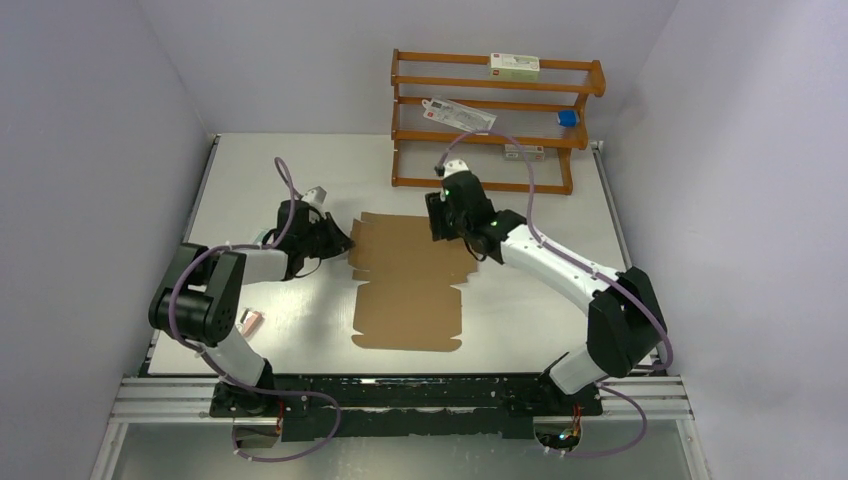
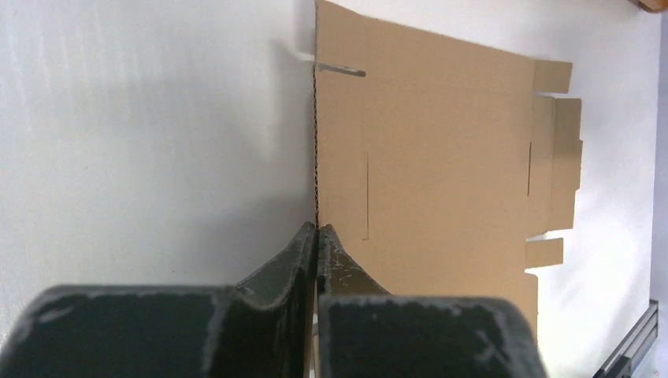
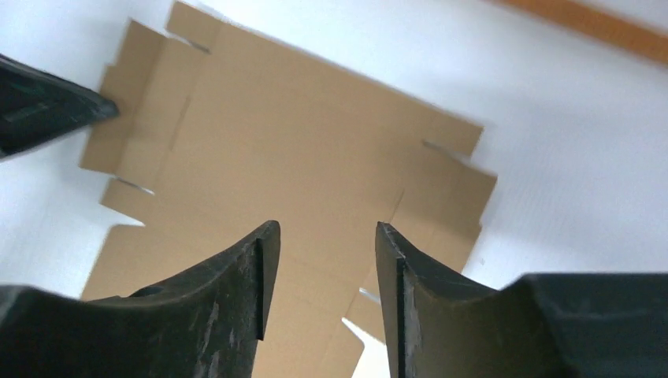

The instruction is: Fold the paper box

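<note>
The paper box [image 1: 405, 285] is a flat brown sheet in the middle of the picture from above. It lies on the white table [image 1: 250, 180] with its flaps and tabs spread out and nothing folded up yet. So the job looks to be right at the start, at the first fold of a side flap. The left gripper [image 1: 345, 243] sits at the sheet's upper left edge. In its own camera its two fingers [image 2: 299, 252] are pressed together on the thin edge of the cardboard, so it is pinching the box there. The right gripper [image 1: 437, 215] hangs over the sheet's upper right corner with its jaws apart and nothing between them. I think the next move calls for the left arm to lift the pinched flap and tip it toward the middle along its crease, slowly, so the sheet does not slide. The right gripper may need to press down on the sheet to hold it in place. A wooden rack [image 1: 495, 120] stands well apart at the top right.
</note>
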`<state>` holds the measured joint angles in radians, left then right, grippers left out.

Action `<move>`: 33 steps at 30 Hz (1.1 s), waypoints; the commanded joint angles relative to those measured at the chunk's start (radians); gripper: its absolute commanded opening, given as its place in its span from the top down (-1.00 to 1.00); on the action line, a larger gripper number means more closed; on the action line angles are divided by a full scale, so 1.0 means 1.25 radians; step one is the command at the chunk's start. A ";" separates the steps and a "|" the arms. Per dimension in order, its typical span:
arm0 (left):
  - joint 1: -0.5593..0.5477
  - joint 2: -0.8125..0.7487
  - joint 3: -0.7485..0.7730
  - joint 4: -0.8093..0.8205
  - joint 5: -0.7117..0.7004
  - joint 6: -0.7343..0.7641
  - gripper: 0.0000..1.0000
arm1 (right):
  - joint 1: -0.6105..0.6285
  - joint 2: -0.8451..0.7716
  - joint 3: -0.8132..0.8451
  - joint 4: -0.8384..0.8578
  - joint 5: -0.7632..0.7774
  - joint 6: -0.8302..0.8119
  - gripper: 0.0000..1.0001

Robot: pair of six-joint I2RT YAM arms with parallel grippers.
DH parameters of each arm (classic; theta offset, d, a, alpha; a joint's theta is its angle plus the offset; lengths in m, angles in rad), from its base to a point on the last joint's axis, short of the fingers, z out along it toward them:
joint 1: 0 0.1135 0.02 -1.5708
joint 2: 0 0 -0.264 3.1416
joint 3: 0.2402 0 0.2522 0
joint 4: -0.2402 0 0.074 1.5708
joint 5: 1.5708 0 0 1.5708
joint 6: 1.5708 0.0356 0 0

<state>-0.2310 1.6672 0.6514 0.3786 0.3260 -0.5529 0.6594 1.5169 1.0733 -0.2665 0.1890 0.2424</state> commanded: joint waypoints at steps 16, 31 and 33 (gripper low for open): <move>-0.016 -0.079 -0.028 0.189 0.131 0.108 0.88 | -0.192 0.253 0.321 -0.066 -0.532 -0.326 -0.52; -0.018 -0.054 -0.017 0.199 0.198 0.141 0.88 | -0.263 0.473 0.511 -0.245 -0.786 -0.510 -0.43; -0.018 -0.062 -0.016 0.188 0.195 0.150 0.88 | -0.263 0.482 0.518 -0.259 -0.788 -0.519 -0.39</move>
<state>-0.2459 1.5978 0.6224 0.5617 0.5293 -0.4042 0.3317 2.0869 1.6909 -0.5098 -0.7177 -0.3336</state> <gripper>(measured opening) 0.062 0.711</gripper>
